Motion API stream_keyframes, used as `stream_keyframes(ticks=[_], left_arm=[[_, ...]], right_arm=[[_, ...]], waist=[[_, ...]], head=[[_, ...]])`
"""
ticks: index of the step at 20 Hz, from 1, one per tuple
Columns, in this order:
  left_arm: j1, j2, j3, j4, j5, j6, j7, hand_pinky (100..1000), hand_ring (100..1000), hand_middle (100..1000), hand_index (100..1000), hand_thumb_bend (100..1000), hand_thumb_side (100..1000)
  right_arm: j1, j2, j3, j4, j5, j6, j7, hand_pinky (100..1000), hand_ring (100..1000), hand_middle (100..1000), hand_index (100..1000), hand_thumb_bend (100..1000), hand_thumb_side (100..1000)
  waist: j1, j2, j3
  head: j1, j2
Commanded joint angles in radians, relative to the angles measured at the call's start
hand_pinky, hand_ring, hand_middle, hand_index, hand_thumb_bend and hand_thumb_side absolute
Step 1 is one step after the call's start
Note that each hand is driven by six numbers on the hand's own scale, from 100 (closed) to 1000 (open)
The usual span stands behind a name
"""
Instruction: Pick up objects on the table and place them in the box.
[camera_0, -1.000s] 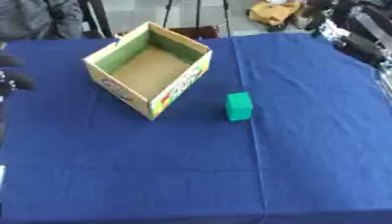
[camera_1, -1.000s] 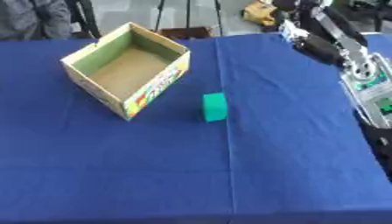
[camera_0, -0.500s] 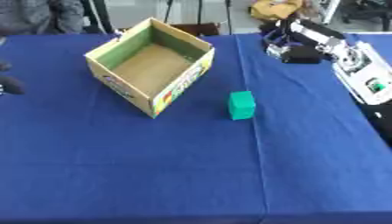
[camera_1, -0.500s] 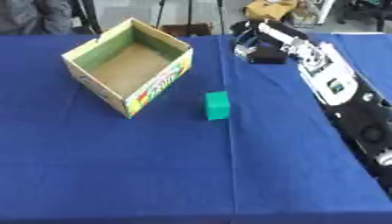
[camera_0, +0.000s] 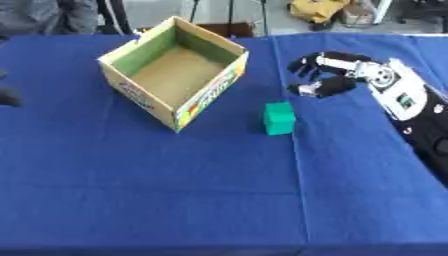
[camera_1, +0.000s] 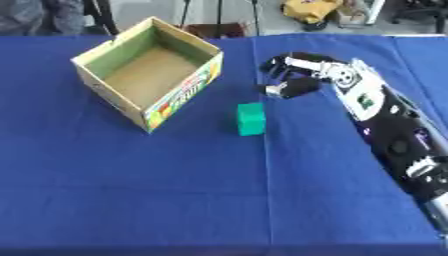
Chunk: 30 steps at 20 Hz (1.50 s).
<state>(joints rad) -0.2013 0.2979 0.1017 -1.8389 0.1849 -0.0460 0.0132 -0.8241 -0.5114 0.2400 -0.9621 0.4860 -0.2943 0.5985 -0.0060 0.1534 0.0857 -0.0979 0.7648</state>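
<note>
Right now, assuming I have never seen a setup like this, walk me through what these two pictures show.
Both pictures come from one stereo camera in a humanoid robot's head, looking down at its work: the left eye view and the right eye view, taken at the same moment, so they nearly match.

The surface is a table under a blue cloth. On it stands an open cardboard box with a green inner wall and nothing visible inside. To its right, apart from it, lies a small green block.

The black and silver arm coming in from the right is the robot's right arm. Its right hand hangs beyond the block with the fingers spread and relaxed, holding nothing and not touching the block.

The dark shape at the left edge of the left eye view is the fingertips of the left hand; the rest of the left hand does not show.
</note>
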Motion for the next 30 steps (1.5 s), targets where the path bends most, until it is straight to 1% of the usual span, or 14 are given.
stream_keyframes(ticks=[1, 3, 4, 5, 8, 11, 15, 18, 21, 25, 30], left_arm=[[-0.011, 0.009, 0.002, -0.020, 0.004, 0.000, -0.004, 519, 503, 584, 643, 263, 1000], [-0.011, 0.008, 0.002, -0.019, 0.003, 0.000, -0.004, 519, 503, 582, 642, 263, 1000], [-0.011, 0.007, 0.002, -0.019, 0.003, 0.000, -0.004, 519, 503, 582, 642, 263, 1000], [-0.011, 0.006, 0.003, -0.018, 0.003, 0.000, -0.005, 519, 503, 582, 642, 263, 1000], [-0.010, 0.006, 0.004, -0.017, 0.001, 0.000, -0.005, 519, 503, 582, 642, 263, 1000], [-0.011, 0.006, 0.006, -0.015, 0.000, 0.001, -0.004, 519, 498, 581, 642, 264, 1000], [-0.011, 0.007, 0.007, -0.014, -0.002, 0.001, -0.004, 519, 496, 581, 642, 264, 1000], [-0.012, 0.007, 0.007, -0.013, -0.003, 0.001, -0.005, 520, 495, 581, 641, 265, 1000], [-0.012, 0.006, 0.007, -0.013, -0.003, 0.001, -0.006, 520, 495, 581, 641, 264, 1000], [-0.011, 0.005, 0.008, -0.014, -0.003, 0.001, -0.006, 520, 495, 581, 640, 265, 1000], [-0.010, 0.002, 0.008, -0.014, -0.002, 0.000, -0.007, 519, 494, 581, 640, 266, 1000]], right_arm=[[-0.018, -0.011, -0.033, -0.010, 0.059, -0.028, 0.049, 768, 844, 863, 930, 391, 719], [-0.013, -0.007, -0.043, -0.015, 0.093, -0.045, 0.062, 768, 847, 865, 931, 445, 748], [-0.011, -0.005, -0.047, -0.015, 0.110, -0.054, 0.063, 768, 847, 865, 931, 445, 748], [-0.009, -0.004, -0.049, -0.016, 0.126, -0.064, 0.063, 769, 850, 868, 933, 477, 766], [-0.001, -0.006, -0.048, -0.026, 0.166, -0.099, 0.058, 770, 850, 870, 934, 493, 772], [0.006, -0.019, -0.035, -0.053, 0.172, -0.130, 0.058, 771, 849, 870, 933, 502, 774], [0.018, -0.046, -0.004, -0.117, 0.146, -0.159, 0.072, 772, 848, 870, 933, 504, 780], [0.026, -0.061, 0.019, -0.162, 0.120, -0.168, 0.089, 772, 847, 870, 932, 502, 784], [0.032, -0.066, 0.034, -0.188, 0.100, -0.167, 0.107, 771, 845, 868, 931, 496, 792], [0.035, -0.061, 0.049, -0.193, 0.093, -0.165, 0.125, 770, 843, 867, 930, 493, 799], [0.034, -0.042, 0.056, -0.176, 0.101, -0.169, 0.137, 767, 840, 865, 929, 484, 802]], waist=[[0.000, -0.013, 0.001], [-0.001, -0.012, 0.001], [-0.001, -0.012, 0.001], [-0.001, -0.012, 0.001], [-0.003, -0.011, 0.000], [-0.006, -0.010, 0.000], [-0.010, -0.009, 0.001], [-0.012, -0.008, 0.001], [-0.011, -0.009, 0.002], [-0.009, -0.009, 0.003], [-0.007, -0.010, 0.005]], head=[[0.004, 0.005], [0.005, 0.005], [0.005, 0.005], [0.006, 0.005], [0.008, 0.005], [0.009, 0.005], [0.010, 0.005], [0.010, 0.005], [0.009, 0.005], [0.008, 0.005], [0.006, 0.005]])
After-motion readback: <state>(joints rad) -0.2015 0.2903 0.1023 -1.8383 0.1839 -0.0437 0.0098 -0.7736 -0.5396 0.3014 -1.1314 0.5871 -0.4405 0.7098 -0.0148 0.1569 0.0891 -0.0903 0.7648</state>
